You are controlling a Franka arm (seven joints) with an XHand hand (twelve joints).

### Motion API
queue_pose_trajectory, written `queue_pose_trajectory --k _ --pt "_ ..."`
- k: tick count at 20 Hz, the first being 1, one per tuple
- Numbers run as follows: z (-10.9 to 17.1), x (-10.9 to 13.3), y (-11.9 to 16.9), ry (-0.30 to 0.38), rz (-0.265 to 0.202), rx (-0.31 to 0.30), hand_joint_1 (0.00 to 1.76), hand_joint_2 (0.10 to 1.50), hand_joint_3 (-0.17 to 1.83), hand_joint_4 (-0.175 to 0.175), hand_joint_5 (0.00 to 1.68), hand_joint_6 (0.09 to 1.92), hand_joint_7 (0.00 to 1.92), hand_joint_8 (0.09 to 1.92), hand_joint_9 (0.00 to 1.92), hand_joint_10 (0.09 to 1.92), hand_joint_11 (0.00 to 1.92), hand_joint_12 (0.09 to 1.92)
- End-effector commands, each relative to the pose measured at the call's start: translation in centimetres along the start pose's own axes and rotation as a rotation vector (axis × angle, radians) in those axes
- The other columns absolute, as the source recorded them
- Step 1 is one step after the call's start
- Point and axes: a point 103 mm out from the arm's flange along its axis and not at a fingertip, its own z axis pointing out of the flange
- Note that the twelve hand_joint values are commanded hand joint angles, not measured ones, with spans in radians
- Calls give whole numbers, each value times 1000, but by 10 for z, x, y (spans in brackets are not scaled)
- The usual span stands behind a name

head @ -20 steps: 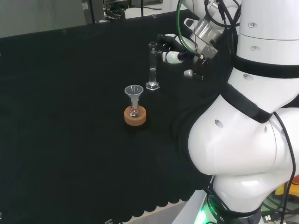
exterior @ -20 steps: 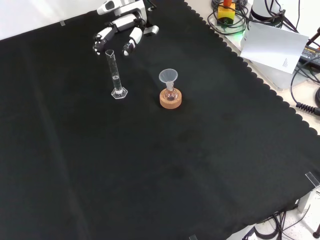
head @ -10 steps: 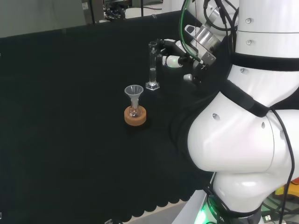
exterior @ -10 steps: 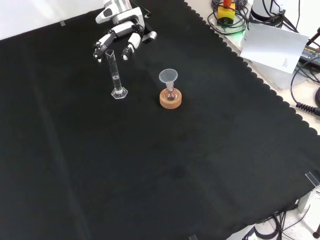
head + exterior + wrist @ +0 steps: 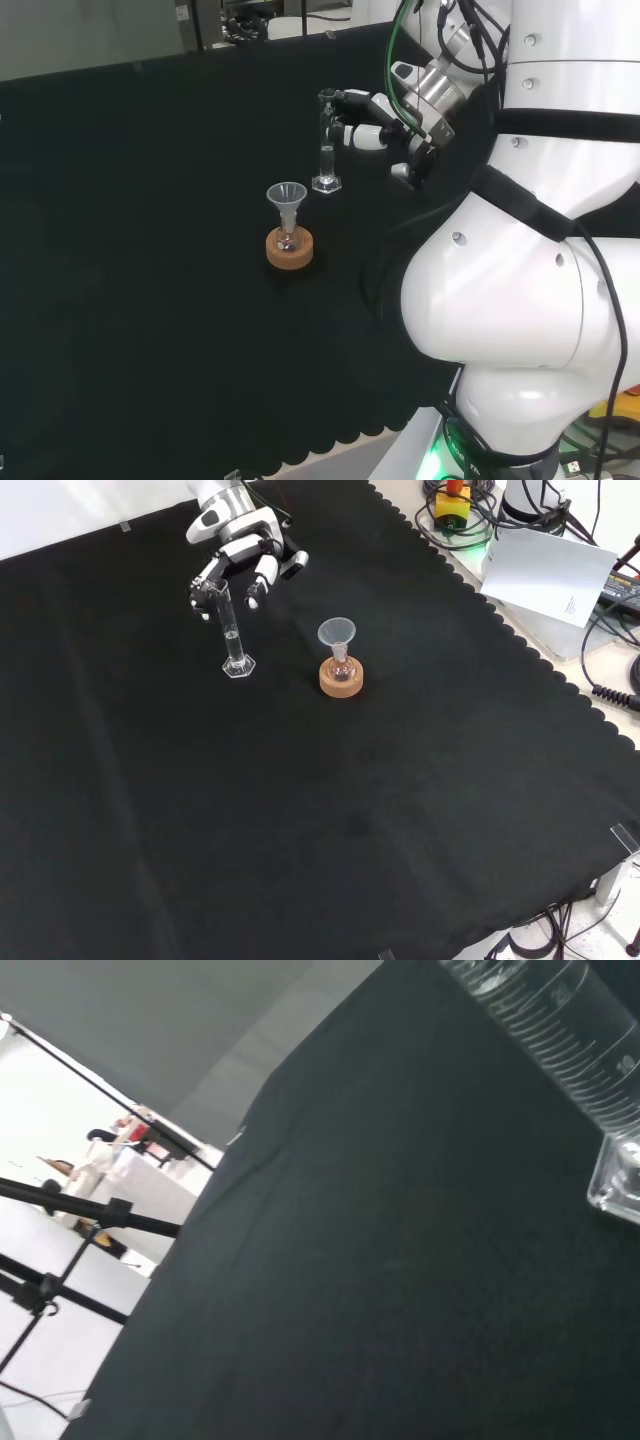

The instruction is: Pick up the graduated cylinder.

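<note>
Spread around the top of the cylinder, the black and white robot hand (image 5: 238, 550) has its fingers (image 5: 358, 100) loosely extended and not yet wrapped on anything; in the front view fingertips sit on either side of the tube's upper end, and whether any of them touches the glass cannot be told. So the pick-up looks to be at the approach stage: the reach is made, while closing and lifting are left to do. Going near to far in the front view, there is one cork ring stand (image 5: 341, 678) carrying one small clear flask with one clear funnel (image 5: 337, 633) set in its neck, standing towards the middle of the black cloth (image 5: 350, 820). Farther back and to the left, well apart from the stand, is one tall clear glass graduated cylinder (image 5: 232, 635) with printed marks, upright on its hexagonal foot resting on the cloth. Farthest off is the hand, coming in from the far edge over the cylinder's mouth. From the wrist camera the cylinder's marked wall (image 5: 560, 1035) and foot appear close by.
</note>
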Motion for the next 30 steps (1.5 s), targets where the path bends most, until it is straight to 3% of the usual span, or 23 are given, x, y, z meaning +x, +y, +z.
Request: queue_pose_trajectory --k 1,4,9,23,30 --pt "8 -6 1 70 -24 -12 822 1049 -175 -48 472 87 388 659 580 597 277 1348" --pt "10 -12 2 116 -19 -35 854 1030 -175 -45 554 87 408 660 595 593 288 1345" --pt "15 -19 5 161 -30 -18 924 1010 -175 -47 543 87 410 649 611 581 303 1334" --pt "31 -22 10 190 -53 0 991 993 -175 -49 530 87 404 638 600 560 298 1321" --pt "36 -23 12 207 -43 5 1027 1004 -175 -35 635 122 484 617 677 530 364 1298"
